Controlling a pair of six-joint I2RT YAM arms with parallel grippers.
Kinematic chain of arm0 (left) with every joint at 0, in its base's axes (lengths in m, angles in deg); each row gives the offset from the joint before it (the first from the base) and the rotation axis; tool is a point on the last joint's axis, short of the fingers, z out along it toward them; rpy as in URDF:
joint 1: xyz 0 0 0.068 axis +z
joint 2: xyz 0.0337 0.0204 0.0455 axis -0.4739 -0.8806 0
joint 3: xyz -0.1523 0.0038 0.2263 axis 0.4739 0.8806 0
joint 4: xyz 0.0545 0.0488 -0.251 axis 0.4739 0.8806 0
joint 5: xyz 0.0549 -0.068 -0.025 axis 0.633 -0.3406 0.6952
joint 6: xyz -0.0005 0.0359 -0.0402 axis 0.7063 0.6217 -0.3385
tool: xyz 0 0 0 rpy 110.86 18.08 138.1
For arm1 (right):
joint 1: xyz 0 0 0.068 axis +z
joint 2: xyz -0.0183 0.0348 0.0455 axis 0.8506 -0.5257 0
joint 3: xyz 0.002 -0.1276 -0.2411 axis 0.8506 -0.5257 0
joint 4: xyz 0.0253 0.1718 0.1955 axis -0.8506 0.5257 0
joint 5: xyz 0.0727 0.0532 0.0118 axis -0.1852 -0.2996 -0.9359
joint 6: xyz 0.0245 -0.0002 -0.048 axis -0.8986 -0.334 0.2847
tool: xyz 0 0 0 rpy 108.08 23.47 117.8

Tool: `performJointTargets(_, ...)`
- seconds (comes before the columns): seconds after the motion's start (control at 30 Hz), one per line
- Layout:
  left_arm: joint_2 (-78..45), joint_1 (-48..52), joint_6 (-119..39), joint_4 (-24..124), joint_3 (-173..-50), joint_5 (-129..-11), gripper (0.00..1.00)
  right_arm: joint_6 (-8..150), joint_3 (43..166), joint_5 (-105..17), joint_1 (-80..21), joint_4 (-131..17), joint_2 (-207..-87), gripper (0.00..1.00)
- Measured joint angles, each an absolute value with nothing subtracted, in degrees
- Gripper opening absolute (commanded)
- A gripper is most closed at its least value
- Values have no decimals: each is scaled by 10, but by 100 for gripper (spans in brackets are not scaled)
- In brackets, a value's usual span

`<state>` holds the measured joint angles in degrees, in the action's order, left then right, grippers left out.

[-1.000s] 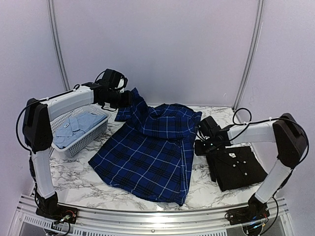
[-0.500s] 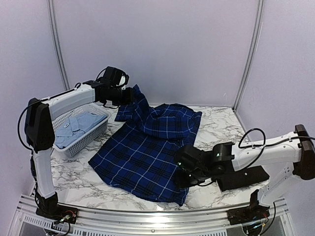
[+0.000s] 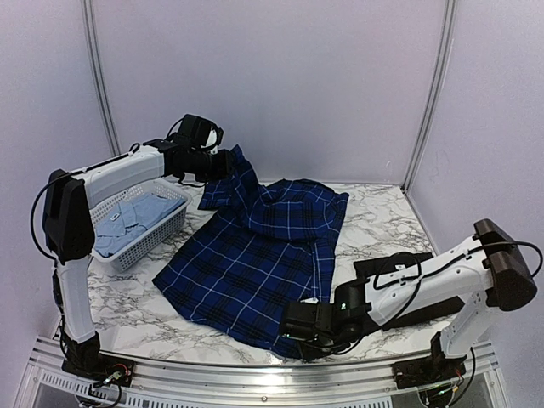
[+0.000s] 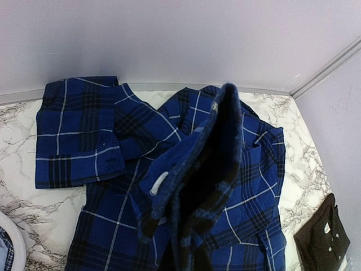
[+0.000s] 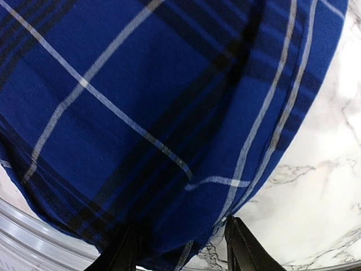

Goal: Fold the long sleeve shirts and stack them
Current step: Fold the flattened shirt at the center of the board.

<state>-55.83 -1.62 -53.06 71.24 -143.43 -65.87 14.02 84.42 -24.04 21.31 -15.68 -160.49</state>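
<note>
The blue plaid shirt [image 3: 255, 263] lies spread across the middle of the table. My left gripper [image 3: 223, 164] is shut on a bunched fold of it [image 4: 214, 169], raised at the back left; cloth hides the fingers in the left wrist view. My right gripper [image 3: 293, 321] is low at the shirt's near right hem corner [image 5: 158, 113]. It [image 5: 183, 254] is open, and the hem edge lies between its fingers [image 5: 242, 248]. The black shirt [image 3: 378, 265] lies folded at the right, mostly behind the right arm, and its buttons show [image 4: 324, 237]. The pale blue shirt [image 3: 136, 217] sits in the basket.
A white lattice basket [image 3: 161, 231] stands at the left on the marble table [image 3: 127, 306]. A metal rail [image 3: 255, 374] runs along the front edge, close under the right gripper. The back wall is just behind the left gripper.
My right arm has swung from beside the black shirt across to the plaid shirt's near hem corner, and its jaws have widened. The left arm still holds the cloth up in place.
</note>
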Motion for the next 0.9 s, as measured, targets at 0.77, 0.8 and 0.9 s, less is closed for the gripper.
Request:
performJointTargets(0.77,-558,-16,-531,712,-1434,-659,3,132,872,-214,183,-122,-1567,33)
performJointTargets(0.8,-558,-16,-531,712,-1434,-660,3,133,872,-215,179,-126,-1568,33)
performJointTargets(0.9,-558,-16,-531,712,-1434,-660,3,135,869,-215,173,-140,-1570,33)
